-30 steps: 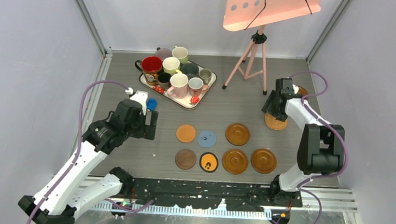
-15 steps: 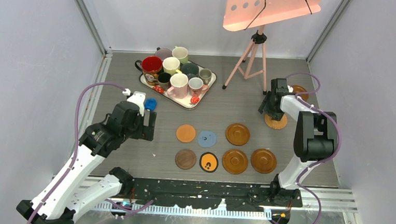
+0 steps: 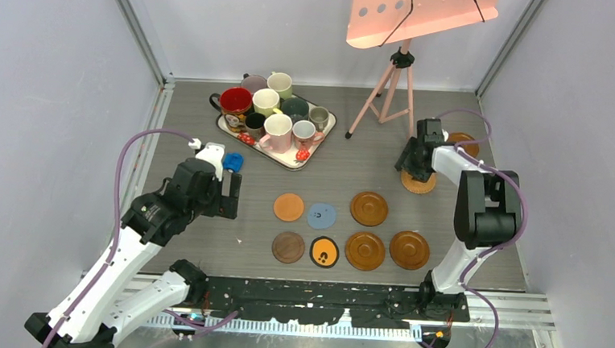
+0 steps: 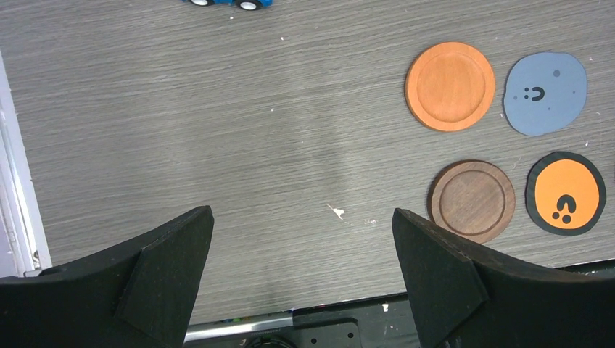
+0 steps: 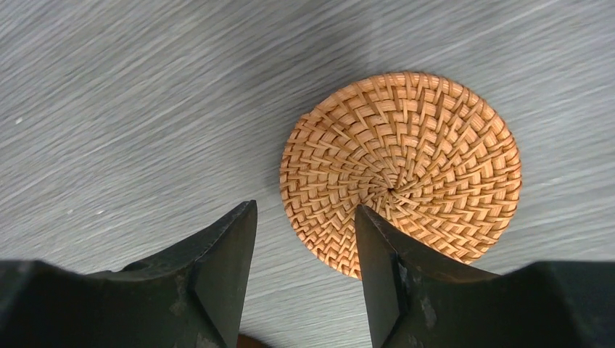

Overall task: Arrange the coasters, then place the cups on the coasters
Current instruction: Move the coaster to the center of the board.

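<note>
toy car (image 4: 230,2): cut off at top edge | woven coaster (image 3: 419,185): partly under right arm (image 3: 449,161)

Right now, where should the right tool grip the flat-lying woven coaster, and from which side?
Probably grip the woven coaster by its rim, coming down from above: it lies flat on the table, so only the thin edge offers a bite. The right tool straddles that edge with open jaws, one finger over the disc, one outside.
</note>
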